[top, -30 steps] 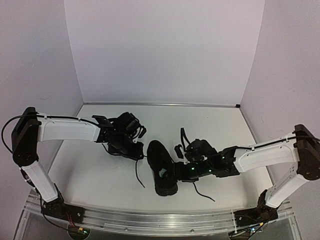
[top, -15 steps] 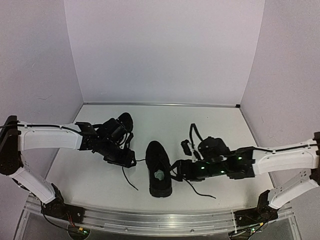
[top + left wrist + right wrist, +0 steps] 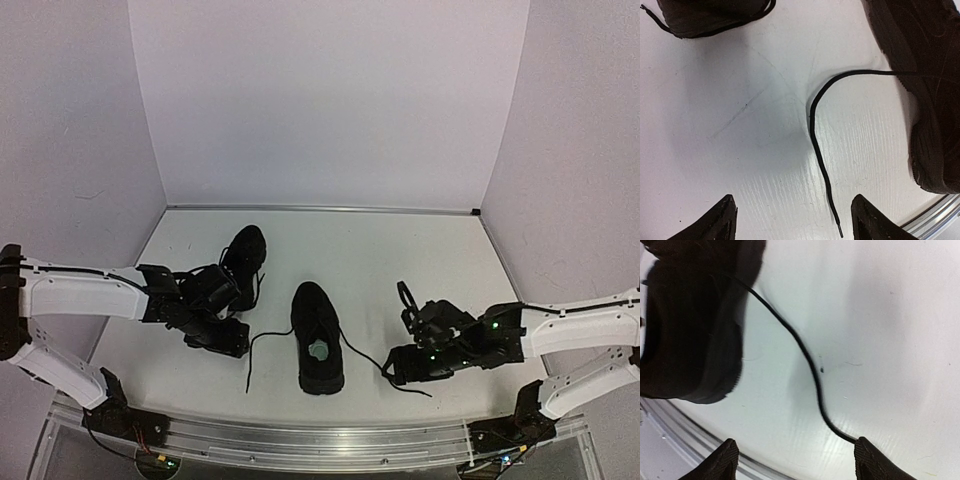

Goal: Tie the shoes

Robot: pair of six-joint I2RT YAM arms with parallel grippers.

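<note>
Two black shoes lie on the white table. One shoe is at the back left. The other shoe is in the middle, a pale patch in its opening, and shows again in the wrist views. Its left lace lies loose between the wide-apart fingers of my left gripper, which is open. Its right lace runs to the right fingertip of my right gripper, which is open and grips nothing.
The metal rail runs along the table's near edge, close to both grippers. White walls close the table at the back and both sides.
Both arms have drawn back outward and toward the near edge, away from the shoes. Their jaws have opened, the laces now lie loose on the table, and the middle shoe has straightened.
</note>
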